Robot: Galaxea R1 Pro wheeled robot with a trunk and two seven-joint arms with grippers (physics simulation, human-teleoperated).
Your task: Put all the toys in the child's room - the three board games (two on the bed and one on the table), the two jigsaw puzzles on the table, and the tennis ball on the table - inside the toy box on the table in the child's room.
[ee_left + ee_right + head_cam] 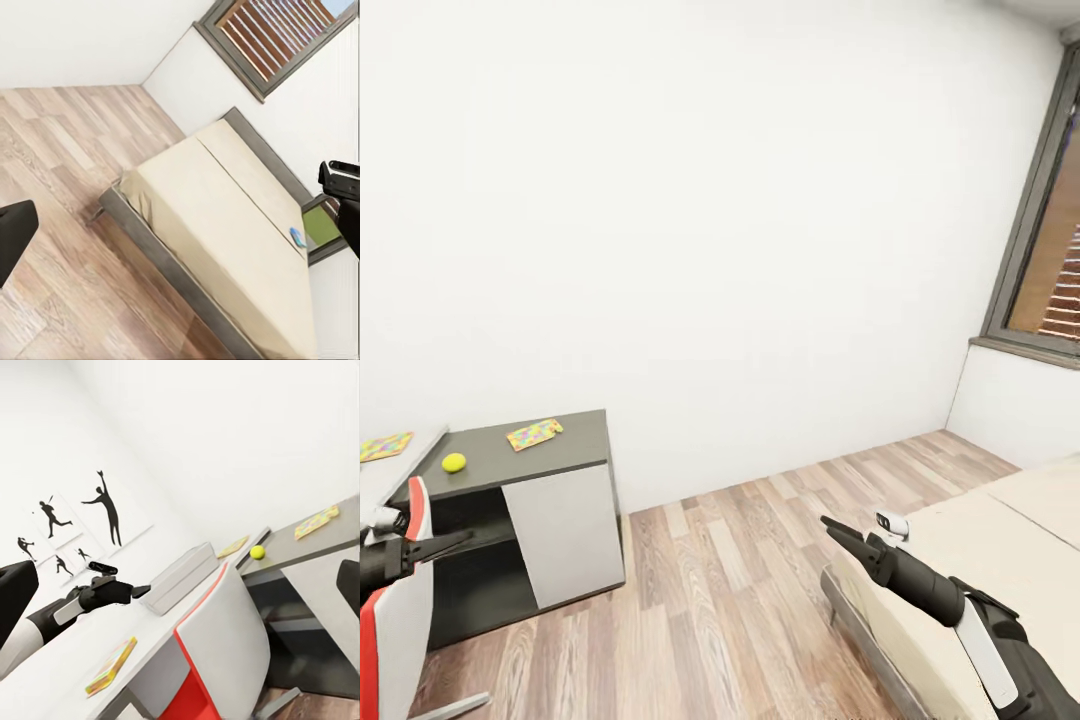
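A yellow tennis ball [454,462] lies on the dark grey table [575,450] at the left, with a colourful jigsaw puzzle [534,434] beside it and a second puzzle [385,446] further left. In the right wrist view the pale toy box [180,577] stands on the white desk, left of the ball [257,552], and a flat board game [111,666] lies nearer. A small blue item [298,238] rests at the bed's far end. My left gripper [455,540] hangs open by the chair. My right gripper [830,527] hovers open over the floor by the bed's corner, holding nothing.
A red and white chair [400,610] stands against the desk at the left. The beige bed [1000,560] takes the right side under a window [1050,240]. Wooden floor [730,590] stretches between table and bed. Black silhouette pictures [105,506] hang on the wall.
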